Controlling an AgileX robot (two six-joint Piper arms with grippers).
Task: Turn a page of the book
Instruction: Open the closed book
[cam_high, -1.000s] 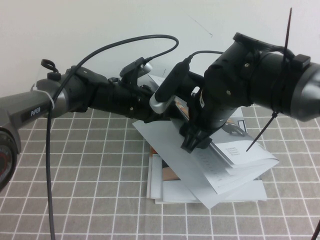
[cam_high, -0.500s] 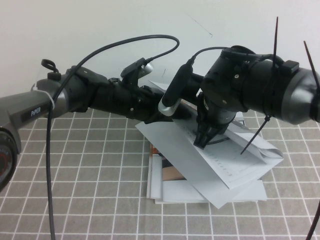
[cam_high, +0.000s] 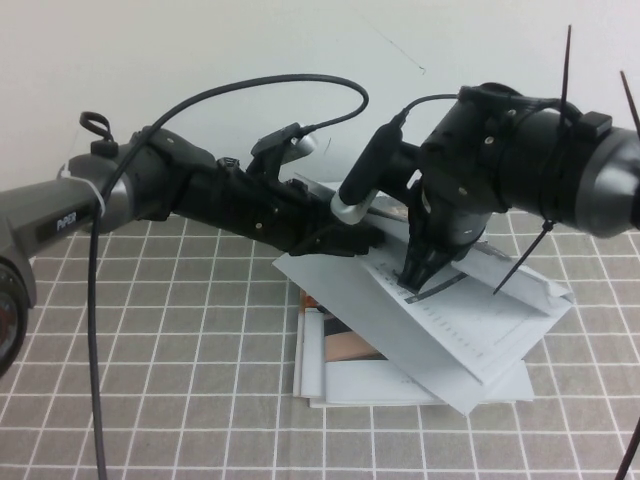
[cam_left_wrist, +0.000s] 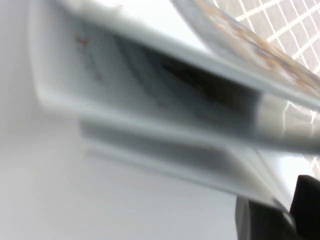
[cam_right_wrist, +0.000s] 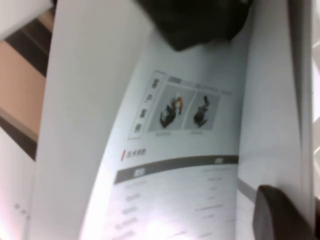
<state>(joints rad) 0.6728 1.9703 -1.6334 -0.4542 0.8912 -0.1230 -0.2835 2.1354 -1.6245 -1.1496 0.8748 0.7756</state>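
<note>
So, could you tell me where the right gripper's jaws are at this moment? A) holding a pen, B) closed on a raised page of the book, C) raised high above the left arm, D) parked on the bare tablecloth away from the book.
B: in the high view the right gripper is closed on a raised page of the book, while the left gripper sits at the book's far left edge.

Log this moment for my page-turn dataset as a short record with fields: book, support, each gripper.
book: white booklet, open, tables showing, lying askew
support: stack of other printed sheets on a grid-patterned tablecloth
left gripper: at the booklet's far left edge, against the pages
right gripper: closed on a raised page
page: a leaf curls up on the right side
</note>
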